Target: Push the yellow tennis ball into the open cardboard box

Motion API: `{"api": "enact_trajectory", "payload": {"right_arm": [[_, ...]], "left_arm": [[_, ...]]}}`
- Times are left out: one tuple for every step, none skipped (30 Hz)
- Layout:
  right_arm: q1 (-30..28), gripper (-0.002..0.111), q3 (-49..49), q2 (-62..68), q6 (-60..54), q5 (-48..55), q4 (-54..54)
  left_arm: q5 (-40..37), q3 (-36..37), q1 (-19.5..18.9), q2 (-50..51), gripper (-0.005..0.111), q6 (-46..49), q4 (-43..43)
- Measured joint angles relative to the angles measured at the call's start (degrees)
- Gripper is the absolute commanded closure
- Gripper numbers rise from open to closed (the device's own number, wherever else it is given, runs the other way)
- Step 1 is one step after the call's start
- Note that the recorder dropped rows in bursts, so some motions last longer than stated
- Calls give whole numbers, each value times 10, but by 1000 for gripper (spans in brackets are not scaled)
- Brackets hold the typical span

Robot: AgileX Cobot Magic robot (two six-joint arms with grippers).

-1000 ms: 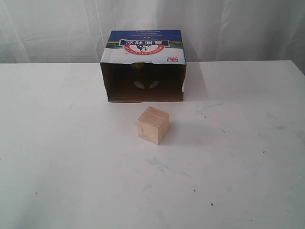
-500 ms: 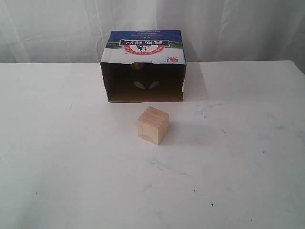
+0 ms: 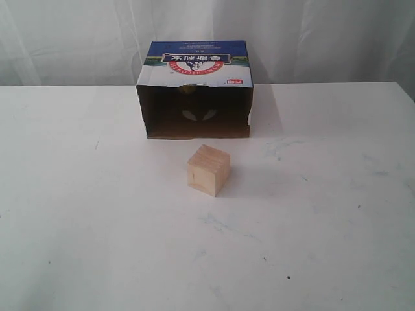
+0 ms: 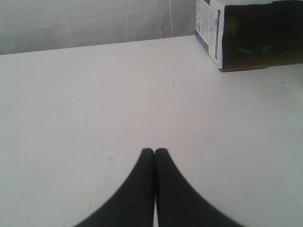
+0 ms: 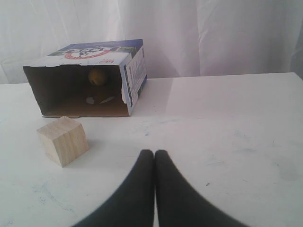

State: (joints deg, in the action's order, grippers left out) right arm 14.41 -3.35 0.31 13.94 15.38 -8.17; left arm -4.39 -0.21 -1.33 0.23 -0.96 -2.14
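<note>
The open cardboard box (image 3: 194,91) lies on its side at the back of the white table, its dark opening facing forward. The yellow tennis ball (image 5: 97,76) rests deep inside the box (image 5: 85,80) near its back wall; the exterior view shows it only as a dim yellowish spot (image 3: 187,90). In the left wrist view the box (image 4: 255,35) is off to one side. My left gripper (image 4: 155,151) is shut and empty above bare table. Shut and empty too, my right gripper (image 5: 154,152) hangs well short of the box. Neither gripper appears in the exterior view.
A pale wooden cube (image 3: 208,170) stands on the table (image 3: 97,214) a little in front of the box's opening, also in the right wrist view (image 5: 63,140). White curtains hang behind the table's far edge.
</note>
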Motion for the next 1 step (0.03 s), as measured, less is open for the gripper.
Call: {"api": "enact_trajectory", "payload": {"right_arm": [[0,108,0,0,0,0,0]], "left_arm": [[0,0,0,0,107,0,0]]}}
